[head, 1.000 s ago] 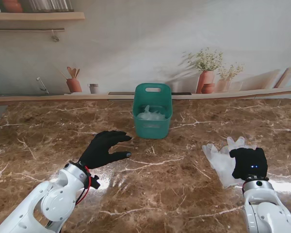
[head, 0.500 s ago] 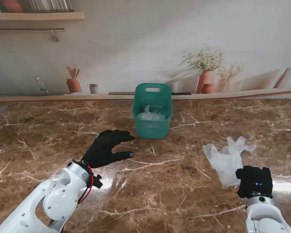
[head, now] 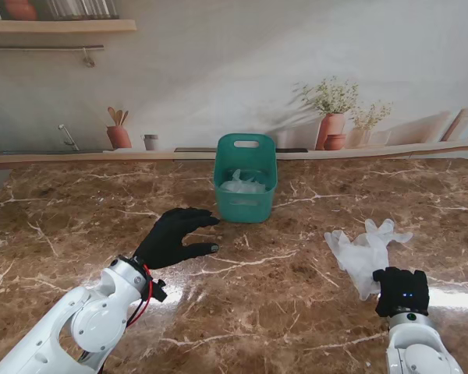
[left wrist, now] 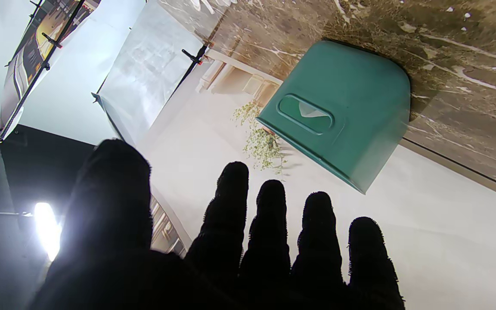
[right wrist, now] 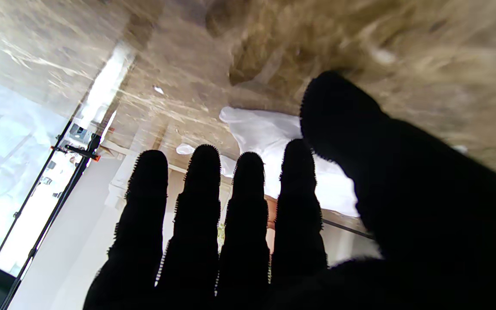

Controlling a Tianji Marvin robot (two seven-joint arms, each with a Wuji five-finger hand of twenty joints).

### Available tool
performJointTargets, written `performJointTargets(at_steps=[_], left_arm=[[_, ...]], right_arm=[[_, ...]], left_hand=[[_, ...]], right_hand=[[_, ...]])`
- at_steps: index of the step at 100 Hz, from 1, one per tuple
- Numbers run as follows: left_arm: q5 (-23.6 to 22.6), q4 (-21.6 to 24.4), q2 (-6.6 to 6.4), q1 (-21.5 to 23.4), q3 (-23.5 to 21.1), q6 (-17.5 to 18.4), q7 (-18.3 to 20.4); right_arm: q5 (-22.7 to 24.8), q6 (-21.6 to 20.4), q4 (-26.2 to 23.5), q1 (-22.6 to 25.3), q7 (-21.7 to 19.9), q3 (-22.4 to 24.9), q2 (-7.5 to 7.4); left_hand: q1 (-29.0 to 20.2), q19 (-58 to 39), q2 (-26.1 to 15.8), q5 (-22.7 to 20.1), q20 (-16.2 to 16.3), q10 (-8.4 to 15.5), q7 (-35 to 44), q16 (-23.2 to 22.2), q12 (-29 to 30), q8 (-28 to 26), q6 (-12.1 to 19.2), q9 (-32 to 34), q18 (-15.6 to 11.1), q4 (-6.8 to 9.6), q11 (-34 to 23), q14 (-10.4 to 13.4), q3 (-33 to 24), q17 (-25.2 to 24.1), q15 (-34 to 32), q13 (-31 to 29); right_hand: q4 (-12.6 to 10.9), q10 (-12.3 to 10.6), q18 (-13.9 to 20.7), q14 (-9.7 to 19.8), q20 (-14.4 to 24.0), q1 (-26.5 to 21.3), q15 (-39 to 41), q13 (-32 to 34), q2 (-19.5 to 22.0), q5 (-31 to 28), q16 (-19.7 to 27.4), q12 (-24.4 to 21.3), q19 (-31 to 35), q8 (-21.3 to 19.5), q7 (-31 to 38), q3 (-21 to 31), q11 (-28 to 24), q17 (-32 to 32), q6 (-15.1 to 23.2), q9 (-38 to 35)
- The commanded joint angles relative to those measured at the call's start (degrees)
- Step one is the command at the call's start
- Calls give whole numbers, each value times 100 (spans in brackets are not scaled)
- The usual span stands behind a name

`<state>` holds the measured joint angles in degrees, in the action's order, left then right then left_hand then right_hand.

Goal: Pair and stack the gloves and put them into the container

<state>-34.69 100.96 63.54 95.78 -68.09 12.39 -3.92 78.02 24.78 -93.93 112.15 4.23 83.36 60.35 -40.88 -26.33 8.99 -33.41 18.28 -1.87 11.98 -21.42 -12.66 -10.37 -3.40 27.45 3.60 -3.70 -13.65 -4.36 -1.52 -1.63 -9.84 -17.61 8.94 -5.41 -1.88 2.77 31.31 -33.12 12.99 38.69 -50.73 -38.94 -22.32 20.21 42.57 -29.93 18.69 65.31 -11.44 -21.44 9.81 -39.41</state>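
Note:
Translucent white gloves [head: 364, 249] lie stacked flat on the marble table at the right, fingers pointing away from me. My right hand [head: 401, 291] hovers just to the right of their cuff, fingers straight and apart, holding nothing; its wrist view shows the white gloves [right wrist: 274, 137] beyond the fingertips [right wrist: 248, 163]. The green container [head: 246, 188] stands at the middle far side with white gloves [head: 242, 184] inside. My left hand [head: 175, 236] is open over the table, to the left of the container [left wrist: 338, 112].
The brown marble table [head: 281, 288] stretches wide around both hands. A ledge with potted plants [head: 331, 117] and a utensil pot [head: 118, 134] runs along the back wall, behind the container.
My right hand has drawn back toward me off the white gloves, which stay flat on the table. My left hand has crept slightly toward the container.

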Motion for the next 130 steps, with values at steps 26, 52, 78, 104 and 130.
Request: performJointTargets(at_steps=[26, 52, 78, 104, 130], left_arm=[[13, 13, 5, 13, 40, -55, 1], [25, 17, 12, 36, 37, -65, -28], [20, 6, 24, 64, 19, -66, -96], [41, -30, 33, 62, 4, -13, -136], [46, -113, 34, 92, -61, 155, -174]], right_arm=[[-363, 148, 1030, -486, 1011, -358, 27], [-556, -257, 778, -381, 1309, -215, 78], [-684, -862, -243, 54, 1748, 156, 192], [-889, -1660, -1214, 206, 1696, 251, 242], [-1754, -2307, -1537, -207, 1278, -132, 293]], left_hand=[[-78, 127, -220, 50, 51, 126, 24, 46, 58, 29, 70, -124, -131, 140, 103, 284, 244, -48, 174, 118], [-74, 154, -239, 63, 66, 99, 27, 49, 60, 27, 74, -128, -130, 141, 107, 270, 242, -50, 182, 134], [-94, 171, -244, 87, 87, 53, 22, 49, 63, 28, 57, -133, -99, 145, 112, 244, 236, -53, 188, 147], [-159, 168, -183, 87, 124, 38, 27, 46, 61, 26, 52, -130, -86, 147, 108, 233, 227, -58, 187, 151], [-266, 152, -38, 75, 177, 44, 53, 37, 51, 13, 57, -111, -78, 144, 89, 235, 214, -57, 174, 126]], right_hand=[[985, -99, -88, 26, 463, 144, 580, 961, 9, -1832, -419, 360, 1291, 1103, 3775, -520, -528, -732, 1143, -1281], [547, -105, -24, 48, 341, 837, 552, 783, 994, -1440, -420, 720, 1262, -1352, 3365, 302, -672, -495, 694, -1153], [498, -91, -42, -2, 397, 881, 575, 540, 1146, -1382, -435, 993, 1124, -1994, 3273, 425, -929, -273, 525, -1061], [509, -141, -86, -32, 466, 845, 750, 621, 1107, -1435, -541, 1359, 1106, -1929, 3290, 423, -1253, -299, 429, -1226], [537, -188, -176, 3, 632, 798, 1284, 1013, 1135, -1417, -939, 2783, 1329, -1882, 3344, 386, -1678, -507, 356, -1716]])
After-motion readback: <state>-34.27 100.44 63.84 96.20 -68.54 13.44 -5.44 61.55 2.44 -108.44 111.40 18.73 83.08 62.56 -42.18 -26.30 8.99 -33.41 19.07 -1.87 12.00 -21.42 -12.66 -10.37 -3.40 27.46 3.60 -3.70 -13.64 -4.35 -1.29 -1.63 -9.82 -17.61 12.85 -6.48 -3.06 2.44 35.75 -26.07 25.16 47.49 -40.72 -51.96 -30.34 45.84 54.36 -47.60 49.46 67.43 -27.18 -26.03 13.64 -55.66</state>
